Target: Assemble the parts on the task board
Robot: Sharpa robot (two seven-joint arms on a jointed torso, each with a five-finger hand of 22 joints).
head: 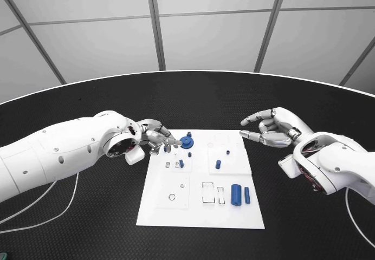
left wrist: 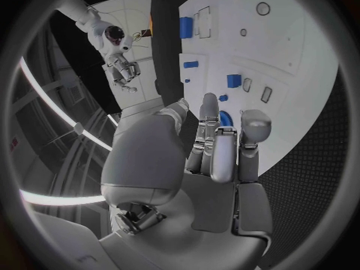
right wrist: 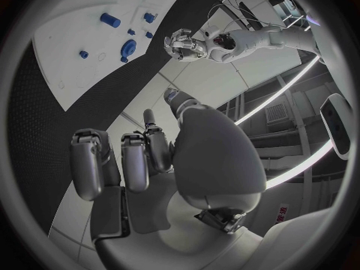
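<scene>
White task board (head: 176,208) lies mid-table, near edge closest to camera. Two blue cylinders (head: 240,193) lie side by side in its near right part. Left hand (head: 156,138) reaches over far left corner, fingertips well above blue round part (head: 187,142), not pinching it. Right hand (head: 270,129) hovers off the board's far right corner, fingers loosely curled and apart, holding nothing.
</scene>
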